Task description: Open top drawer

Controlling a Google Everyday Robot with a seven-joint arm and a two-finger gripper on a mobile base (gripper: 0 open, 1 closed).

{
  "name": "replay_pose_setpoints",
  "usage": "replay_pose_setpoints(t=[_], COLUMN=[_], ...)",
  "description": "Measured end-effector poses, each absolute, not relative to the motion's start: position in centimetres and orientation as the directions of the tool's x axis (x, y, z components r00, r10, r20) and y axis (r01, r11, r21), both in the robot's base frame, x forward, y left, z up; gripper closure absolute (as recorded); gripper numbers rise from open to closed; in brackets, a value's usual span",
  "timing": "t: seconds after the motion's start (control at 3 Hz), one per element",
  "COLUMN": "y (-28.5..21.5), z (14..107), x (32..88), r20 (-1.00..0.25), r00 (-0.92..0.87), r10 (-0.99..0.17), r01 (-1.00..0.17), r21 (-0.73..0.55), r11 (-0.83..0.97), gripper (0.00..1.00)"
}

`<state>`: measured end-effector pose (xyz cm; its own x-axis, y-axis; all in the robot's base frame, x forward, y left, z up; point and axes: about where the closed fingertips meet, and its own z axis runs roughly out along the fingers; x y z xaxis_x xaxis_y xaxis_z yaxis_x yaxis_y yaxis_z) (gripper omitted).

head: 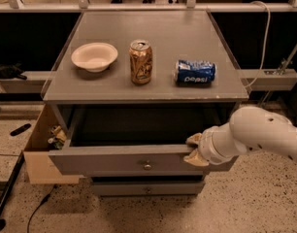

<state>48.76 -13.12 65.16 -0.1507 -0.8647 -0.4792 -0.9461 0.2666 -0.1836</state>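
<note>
The gripper (pixel 194 150) is seen at the right end of the top drawer (pixel 114 161), its two tan fingers (pixel 193 140) set on either side of the upper rim of the drawer front, one behind the panel and one before it, so that the rim is pinched between them. The white arm (pixel 265 136) is brought in from the right edge of the view, level with the drawer front and clear of the cabinet top (pixel 187 33).

The top drawer is found pulled partway out from under the cabinet top, its front well forward of the top's front edge, with a dark interior laid open behind it. Its small round knob (pixel 147 166) is left untouched at the centre, well apart from the gripper. A narrower lower drawer (pixel 139 187) is seen shut beneath it.

On the cabinet top a white bowl (pixel 94 56), an upright gold can (pixel 140 62) and a blue can (pixel 195 72) lying on its side are spaced apart in a row, all set back from the front edge.

An open cardboard box (pixel 39 160) is pressed against the drawer's left end. Open speckled floor (pixel 255 203) is seen before the drawer and to its right.
</note>
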Motion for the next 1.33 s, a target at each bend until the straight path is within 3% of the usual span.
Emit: replay_pose_setpoints(t=[0.33, 1.33], y=[-13.43, -13.43], z=[64.89, 64.89], x=[47.26, 47.26], r20=[-0.487, -0.487], r00=[-0.144, -0.144], r10=[-0.861, -0.861], r01=[-0.950, -0.950], r21=[-0.175, -0.175], r11=[0.258, 0.258], gripper=[1.00, 0.35])
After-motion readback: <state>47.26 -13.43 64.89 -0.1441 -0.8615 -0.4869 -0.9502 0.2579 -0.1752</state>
